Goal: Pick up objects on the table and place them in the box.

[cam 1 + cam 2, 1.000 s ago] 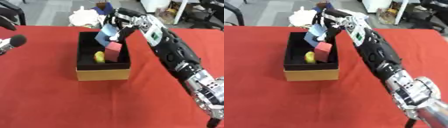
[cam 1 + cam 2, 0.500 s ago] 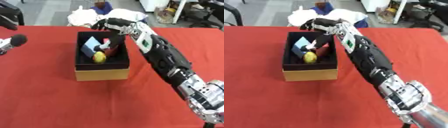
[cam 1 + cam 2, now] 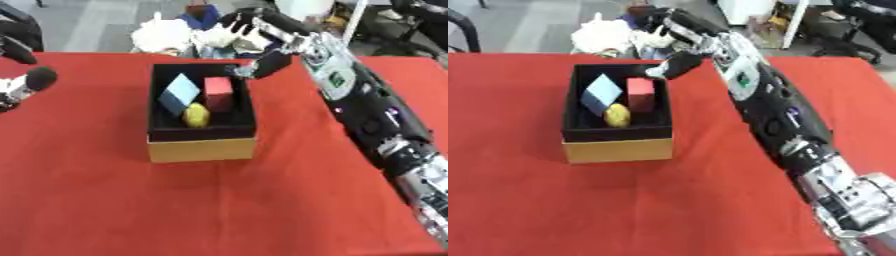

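A red tabletop (image 3: 131,200) fills most of both views, with a grey floor and clutter beyond its far edge. Wide bare cloth lies in front of the box and to either side of it.

The right robot hand (image 3: 249,27) hangs above the far right corner of the box, against the white heap (image 3: 162,37) behind. Its fingers are spread and relaxed, and it holds nothing. A dark part of the hand reaches down to the box's far right rim; whether it touches the rim cannot be told. The right arm (image 3: 367,105) runs back from there along the right side of the tabletop to the lower right corner.

The box (image 3: 201,145) stands just left of the arm, black inside with a tan front wall, squarely on the cloth and well clear of every tabletop edge. In it lie three things: a light blue block (image 3: 179,92) tilted on a corner at the left, a red block (image 3: 218,90) upright at the right, and a yellow ball (image 3: 196,115) in front of and between them, near the front wall.

The left robot hand (image 3: 17,85) shows at the left edge, well apart from the box; whether its fingers are open or curled cannot be told.
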Tool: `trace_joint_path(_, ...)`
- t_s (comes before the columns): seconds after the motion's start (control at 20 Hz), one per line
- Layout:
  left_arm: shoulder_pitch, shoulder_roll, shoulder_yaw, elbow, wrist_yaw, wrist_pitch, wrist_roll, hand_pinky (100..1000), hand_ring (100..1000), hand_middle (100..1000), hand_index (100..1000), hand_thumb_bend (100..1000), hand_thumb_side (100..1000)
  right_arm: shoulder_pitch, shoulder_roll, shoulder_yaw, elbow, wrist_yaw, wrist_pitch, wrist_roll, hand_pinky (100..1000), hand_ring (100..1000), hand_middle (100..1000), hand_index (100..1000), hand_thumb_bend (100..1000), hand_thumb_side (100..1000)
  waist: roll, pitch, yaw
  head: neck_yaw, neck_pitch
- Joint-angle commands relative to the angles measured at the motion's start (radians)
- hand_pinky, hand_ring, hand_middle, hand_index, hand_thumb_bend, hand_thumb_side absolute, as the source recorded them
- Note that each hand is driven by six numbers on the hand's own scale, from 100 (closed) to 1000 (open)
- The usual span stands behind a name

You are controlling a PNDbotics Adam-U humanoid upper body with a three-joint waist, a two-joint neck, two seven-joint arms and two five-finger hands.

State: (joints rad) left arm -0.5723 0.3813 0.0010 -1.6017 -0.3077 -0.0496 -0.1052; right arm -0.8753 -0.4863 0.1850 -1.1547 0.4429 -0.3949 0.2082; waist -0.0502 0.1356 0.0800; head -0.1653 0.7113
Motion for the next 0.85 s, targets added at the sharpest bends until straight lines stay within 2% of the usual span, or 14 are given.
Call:
trace_joint_path(0.05,-0.002,0.030,0.019,-0.005,0.011,0.007,0.031,606,538,577,707,868,742,0.064,-0.110,-0.037,-0.151,-0.139,0.055,-0.075,720,779,799,930,389,390,0.008,-0.016,-0.012,0.019,-0.003)
trace_joint_path(0.2,0.016,0.029,0.027,0.001,0.029,0.011,0.062,606,542,578,701,851,747,0.190,-0.160,-0.084,-0.268,-0.268,0.110,-0.157,697,757,781,924,342,382,0.013,-0.016,-0.035,0.033,0.001)
trace_joint_path(0.4,0.046,0.024,0.034,0.008,0.064,0.010,0.108,610,550,584,697,818,776,0.331,-0.166,-0.146,-0.376,-0.379,0.155,-0.264,656,705,741,913,285,386,0.022,-0.018,-0.064,0.046,0.019)
trace_joint_path(0.65,0.087,0.003,0.042,0.004,0.113,0.002,0.157,613,546,574,683,737,838,0.450,-0.124,-0.182,-0.450,-0.426,0.176,-0.341,639,685,729,915,212,461,0.031,-0.015,-0.077,0.065,0.053)
trace_joint_path(0.85,0.116,-0.010,0.050,-0.001,0.144,-0.001,0.193,614,542,568,676,703,866,0.513,-0.080,-0.199,-0.486,-0.438,0.181,-0.365,637,683,727,919,178,513,0.040,-0.002,-0.081,0.092,0.058)
